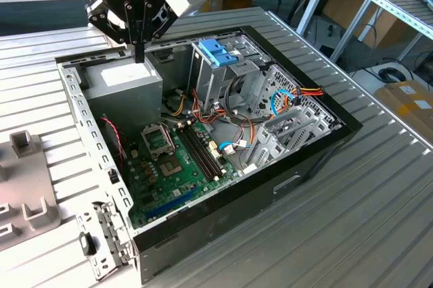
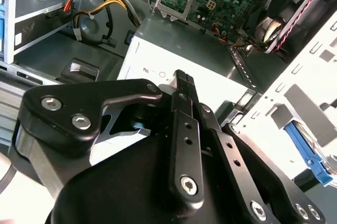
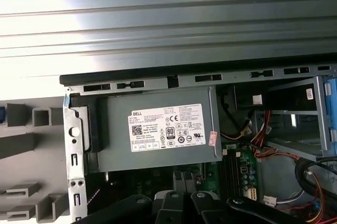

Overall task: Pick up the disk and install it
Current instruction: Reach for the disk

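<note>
Disk placement can be judged only loosely: a blue plastic strip (image 2: 310,156) is seen in the second wrist view just beyond the perforated wall (image 2: 308,71) of the computer case (image 1: 284,183). It may be the edge of the disk's carrier frame, though this cannot be told for sure. If so, the disk is lying outside the case, on the side where grey fixtures (image 1: 26,145) are mounted on the desk (image 1: 379,220). Nothing of the task is judged to be done: the disk is not gripped, and both the pick-up and the installation are left. The tool (image 1: 140,53) is held over the power-supply box (image 1: 125,84), at the case's corner on the exterior view's left, with its tip just above the box's top; whether the top is touched cannot be told. Its fingers are set together into one dark point, so it is judged closed, and nothing is clasped between them. In the second wrist view the closed tip is seen against the box's white sticker (image 2: 147,63). Further in, the motherboard (image 1: 177,166) is exposed in the open case. The tall metal cage (image 1: 220,82) with its blue handle (image 1: 218,52) is set to the exterior view's right of the box, with bundled cables (image 1: 298,95) beside it.
</note>
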Motion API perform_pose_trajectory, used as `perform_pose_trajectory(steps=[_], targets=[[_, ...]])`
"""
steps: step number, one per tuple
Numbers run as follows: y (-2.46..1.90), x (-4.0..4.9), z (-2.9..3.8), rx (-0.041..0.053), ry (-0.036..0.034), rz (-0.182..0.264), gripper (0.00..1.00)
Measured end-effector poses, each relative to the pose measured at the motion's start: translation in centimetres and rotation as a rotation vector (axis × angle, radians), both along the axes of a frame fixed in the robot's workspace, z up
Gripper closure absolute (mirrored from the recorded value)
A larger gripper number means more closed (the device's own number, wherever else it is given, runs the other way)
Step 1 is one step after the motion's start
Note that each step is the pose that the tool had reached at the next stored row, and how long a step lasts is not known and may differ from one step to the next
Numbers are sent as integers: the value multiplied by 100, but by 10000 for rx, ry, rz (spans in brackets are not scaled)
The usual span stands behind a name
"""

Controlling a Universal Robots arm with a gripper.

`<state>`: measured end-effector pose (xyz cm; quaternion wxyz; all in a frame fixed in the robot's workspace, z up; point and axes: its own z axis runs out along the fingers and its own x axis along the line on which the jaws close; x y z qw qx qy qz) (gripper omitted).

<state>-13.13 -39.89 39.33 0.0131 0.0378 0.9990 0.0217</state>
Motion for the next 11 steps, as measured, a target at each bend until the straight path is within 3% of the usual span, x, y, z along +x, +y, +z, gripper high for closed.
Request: perform_pose_trajectory(steps=[11], targets=[[0,-50,0,0,0,-1,90]])
